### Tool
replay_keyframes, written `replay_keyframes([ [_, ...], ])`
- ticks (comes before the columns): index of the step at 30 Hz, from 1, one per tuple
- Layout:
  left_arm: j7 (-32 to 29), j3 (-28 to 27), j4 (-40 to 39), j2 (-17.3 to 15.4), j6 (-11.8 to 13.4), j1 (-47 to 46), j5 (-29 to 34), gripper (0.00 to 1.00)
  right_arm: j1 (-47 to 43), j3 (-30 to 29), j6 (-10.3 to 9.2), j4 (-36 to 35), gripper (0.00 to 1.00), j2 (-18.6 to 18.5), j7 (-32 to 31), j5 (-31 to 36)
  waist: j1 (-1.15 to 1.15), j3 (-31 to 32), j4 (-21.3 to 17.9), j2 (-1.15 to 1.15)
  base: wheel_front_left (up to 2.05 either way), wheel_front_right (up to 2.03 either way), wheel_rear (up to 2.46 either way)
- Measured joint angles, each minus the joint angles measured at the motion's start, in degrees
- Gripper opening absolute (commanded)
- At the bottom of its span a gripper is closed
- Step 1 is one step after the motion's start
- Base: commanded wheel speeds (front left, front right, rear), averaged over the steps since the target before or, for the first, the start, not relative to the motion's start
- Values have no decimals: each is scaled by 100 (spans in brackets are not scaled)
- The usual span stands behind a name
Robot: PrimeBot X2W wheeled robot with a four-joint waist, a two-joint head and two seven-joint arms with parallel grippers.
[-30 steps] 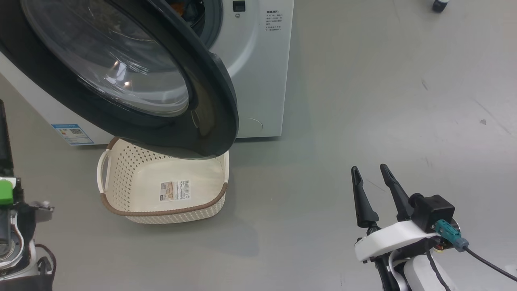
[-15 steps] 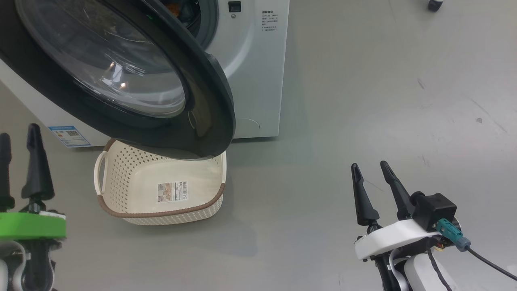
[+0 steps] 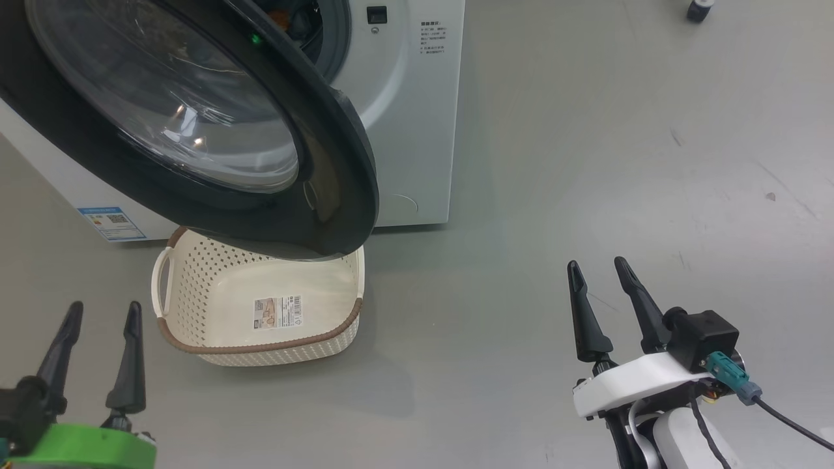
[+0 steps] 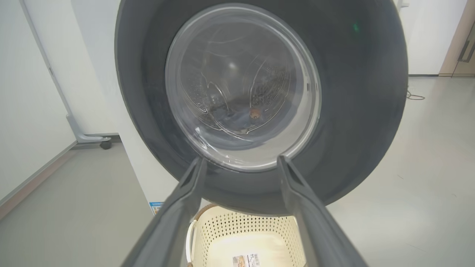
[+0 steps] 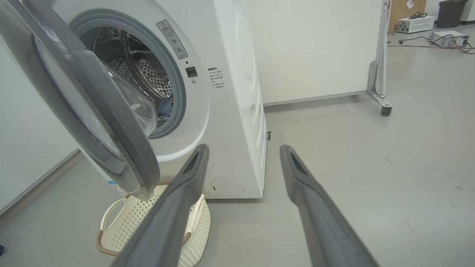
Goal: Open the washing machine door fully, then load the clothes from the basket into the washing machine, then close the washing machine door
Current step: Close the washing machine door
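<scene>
The white washing machine (image 3: 404,130) stands at the upper left, its black-rimmed glass door (image 3: 195,117) swung partly open over the back of the basket (image 3: 260,306). The cream basket holds nothing but its barcode sticker. Blue clothes (image 5: 165,105) lie inside the steel drum (image 5: 148,74) and show through the door glass (image 4: 237,115). My left gripper (image 3: 105,307) is open at the lower left, left of the basket, and faces the door (image 4: 352,111) in its wrist view. My right gripper (image 3: 595,262) is open over bare floor, well right of the machine (image 5: 237,111).
A blue label (image 3: 107,221) marks the machine's lower front corner. Behind the machine stands a white panel on a wheeled foot (image 5: 382,104), with equipment boxes (image 5: 445,37) on the floor at the far right. Open grey floor stretches to the right.
My left gripper has swung in from the left edge to the lower left, fingers now pointing up towards the door. The camera shifted slightly. The right gripper, door and basket have stayed put.
</scene>
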State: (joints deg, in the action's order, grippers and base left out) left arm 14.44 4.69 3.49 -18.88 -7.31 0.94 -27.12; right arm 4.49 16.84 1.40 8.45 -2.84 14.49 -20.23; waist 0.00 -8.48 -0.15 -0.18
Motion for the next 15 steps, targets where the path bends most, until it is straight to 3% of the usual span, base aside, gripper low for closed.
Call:
replay_keyframes([
  [15,0,-48,480,432,188,152,360,100,-57,-24,8,-16,100,0,0,127,0,203,-13,0,0,0,0],
])
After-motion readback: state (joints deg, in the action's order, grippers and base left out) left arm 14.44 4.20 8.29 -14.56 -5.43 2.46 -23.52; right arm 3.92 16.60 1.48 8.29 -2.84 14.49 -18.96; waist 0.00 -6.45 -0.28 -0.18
